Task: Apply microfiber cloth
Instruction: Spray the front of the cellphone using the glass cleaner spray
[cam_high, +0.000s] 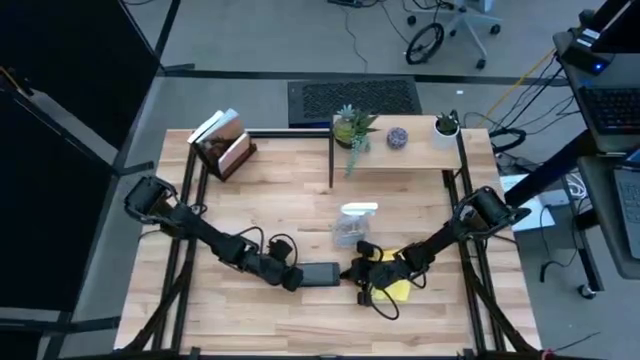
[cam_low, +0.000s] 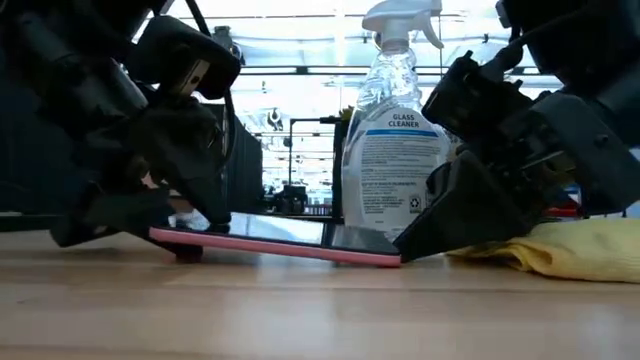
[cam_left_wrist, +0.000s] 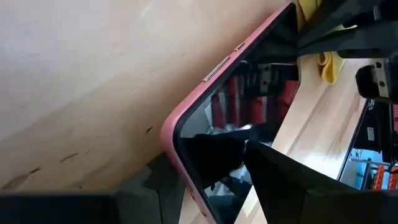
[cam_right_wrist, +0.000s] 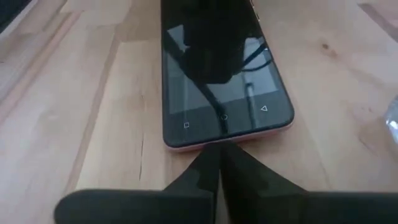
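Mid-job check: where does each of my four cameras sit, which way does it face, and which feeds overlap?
High: overhead, slanting down; both arms, dark pink-edged phone, bright yellow microfiber cloth.
Low: table height, level; phone tilted, clear glass-cleaner spray bottle behind, cloth beside.
Left wrist: along the phone from the left gripper; own fingers on it.
Right wrist: right gripper, fingers together at the phone's end.
Shared: the phone, in all four.

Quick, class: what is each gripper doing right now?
Left gripper: shut on the phone, lifting that end off the table.
Right gripper: shut, holding nothing, tips at the phone's other end; the yellow cloth lies under that arm.
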